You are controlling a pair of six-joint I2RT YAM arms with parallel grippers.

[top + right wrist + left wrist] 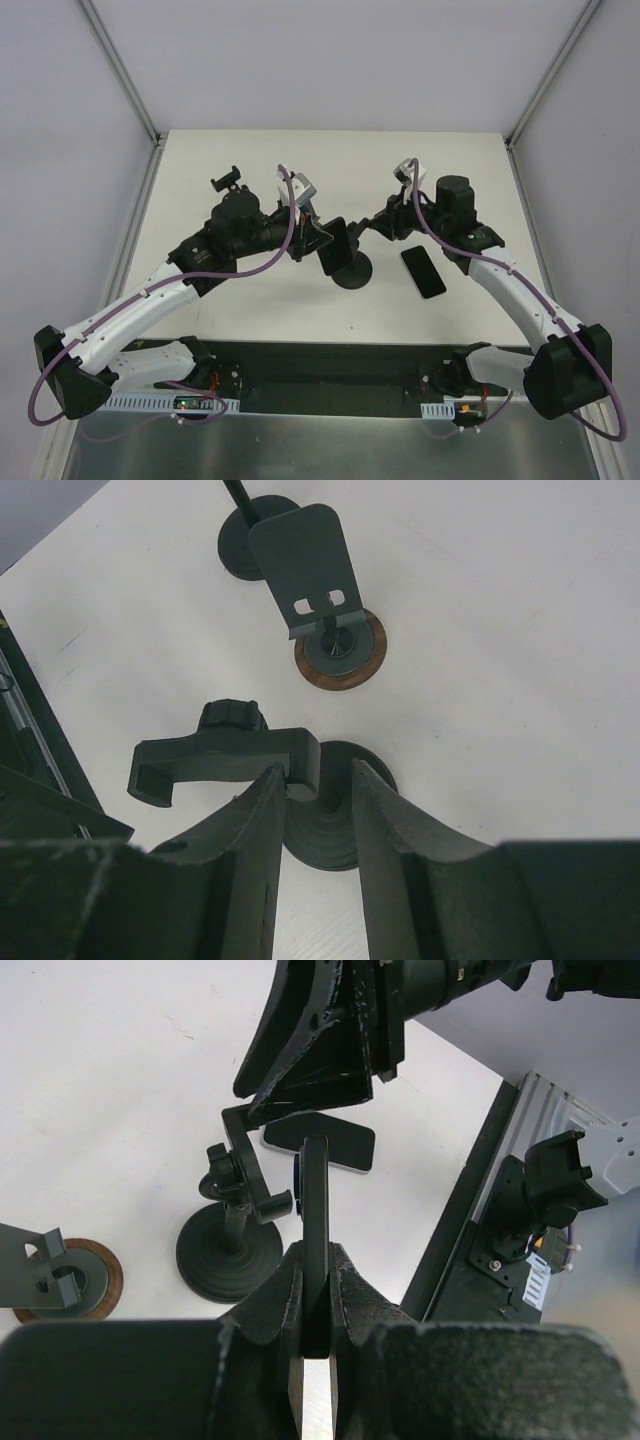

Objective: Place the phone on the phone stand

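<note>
The left pincer (pixel 315 1260) is pressed together on the phone (pixel 315 1190), which it pinches by its two flat faces. The phone stands on edge above the tabletop (pixel 455 170), just beside the cradle of the phone stand (pixel 228 1255); whether they touch cannot be told. The right pincer (pixel 318 780) is partly spread around the end of that cradle, one finger against it and the other a little apart. The cradle carries nothing. A second phone (pixel 423 271) lies flat on the tabletop to the right of the stand, near the right arm. A grey stand (pixel 305 565) with a brown base is close behind. The two pincers are near each other at the middle, and the widest free surface lies on the far side, toward the back wall.
</note>
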